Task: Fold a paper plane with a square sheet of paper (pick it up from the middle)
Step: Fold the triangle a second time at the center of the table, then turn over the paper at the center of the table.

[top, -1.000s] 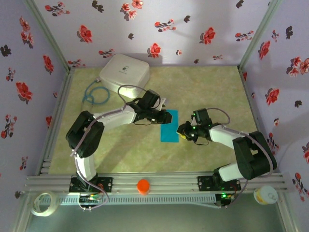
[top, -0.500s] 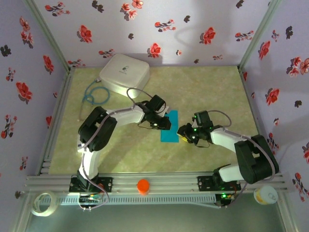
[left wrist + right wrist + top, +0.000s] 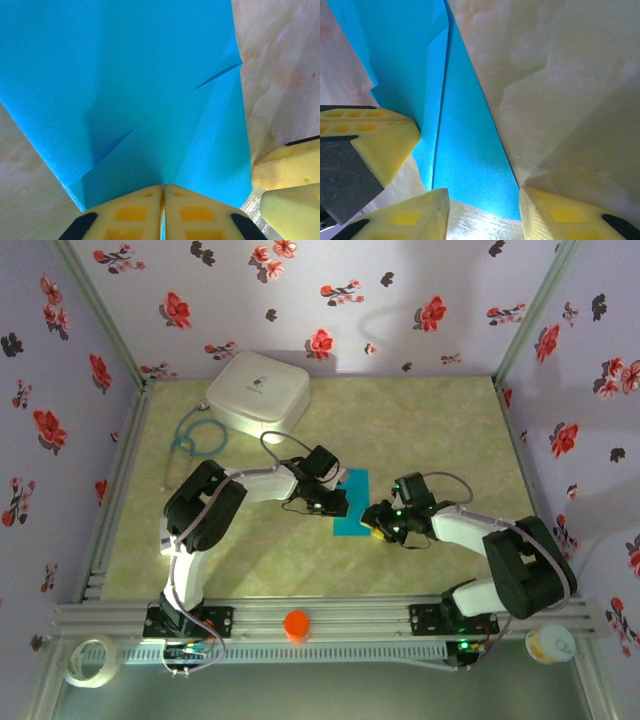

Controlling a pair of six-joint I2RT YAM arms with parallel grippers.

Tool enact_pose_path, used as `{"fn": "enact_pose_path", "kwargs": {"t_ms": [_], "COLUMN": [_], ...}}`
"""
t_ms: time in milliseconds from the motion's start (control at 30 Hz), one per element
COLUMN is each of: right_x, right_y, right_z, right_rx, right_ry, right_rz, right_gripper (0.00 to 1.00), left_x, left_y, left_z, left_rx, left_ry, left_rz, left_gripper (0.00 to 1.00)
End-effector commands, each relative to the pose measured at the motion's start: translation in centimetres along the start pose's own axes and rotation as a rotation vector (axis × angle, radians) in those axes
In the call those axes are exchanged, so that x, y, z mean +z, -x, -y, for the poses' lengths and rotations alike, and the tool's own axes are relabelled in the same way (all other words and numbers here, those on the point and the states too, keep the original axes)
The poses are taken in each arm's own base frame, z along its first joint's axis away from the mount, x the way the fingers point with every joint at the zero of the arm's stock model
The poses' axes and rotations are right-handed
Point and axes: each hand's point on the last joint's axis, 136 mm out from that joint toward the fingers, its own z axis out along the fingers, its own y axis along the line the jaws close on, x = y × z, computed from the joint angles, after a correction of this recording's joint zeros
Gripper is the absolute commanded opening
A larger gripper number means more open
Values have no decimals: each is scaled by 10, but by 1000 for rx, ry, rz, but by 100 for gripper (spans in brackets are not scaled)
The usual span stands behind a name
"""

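The turquoise-blue sheet of paper point(image 3: 353, 498) lies on the table mat, folded into a narrow strip with a diagonal flap point(image 3: 150, 100). My left gripper point(image 3: 334, 504) is at the strip's left long edge. Its fingers point(image 3: 135, 210) are pressed together, shut on the paper's edge point(image 3: 163, 192), and a blue sliver shows between them. My right gripper point(image 3: 374, 523) is at the strip's near right corner. It is open point(image 3: 482, 212), and its fingertips point(image 3: 427, 210) straddle the paper's end point(image 3: 465, 165) just above the mat. The left gripper's fingers point(image 3: 375, 140) show beside the paper.
A white rounded box point(image 3: 258, 390) stands at the back left with a blue cable loop point(image 3: 195, 435) beside it. An orange cap point(image 3: 296, 625) sits on the front rail. A tape roll point(image 3: 88, 660) and a white cup point(image 3: 550, 643) lie outside the frame's near corners.
My left gripper has slid a little towards the near side along the paper and closed on its edge. My right gripper has stayed near the paper's corner and opened wider.
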Motion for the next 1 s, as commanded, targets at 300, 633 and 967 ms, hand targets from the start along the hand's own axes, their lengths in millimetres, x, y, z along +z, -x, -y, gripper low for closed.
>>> {"fn": "enact_pose_path", "kwargs": {"t_ms": [300, 633, 967], "right_x": [8, 7, 12], "right_y": [4, 33, 57], "right_z": [-16, -50, -40], "right_rx": [7, -39, 1], "right_ry": [42, 116, 95], "right_rz": [3, 59, 84], "right_gripper": [42, 43, 43], "left_x": [8, 6, 4], "left_y": [-15, -15, -14], "left_z": [-17, -17, -18], "left_rx": [-50, -65, -75], "left_ry": [20, 6, -5], "left_rz": [-27, -23, -12], "left_gripper": [7, 5, 5]}}
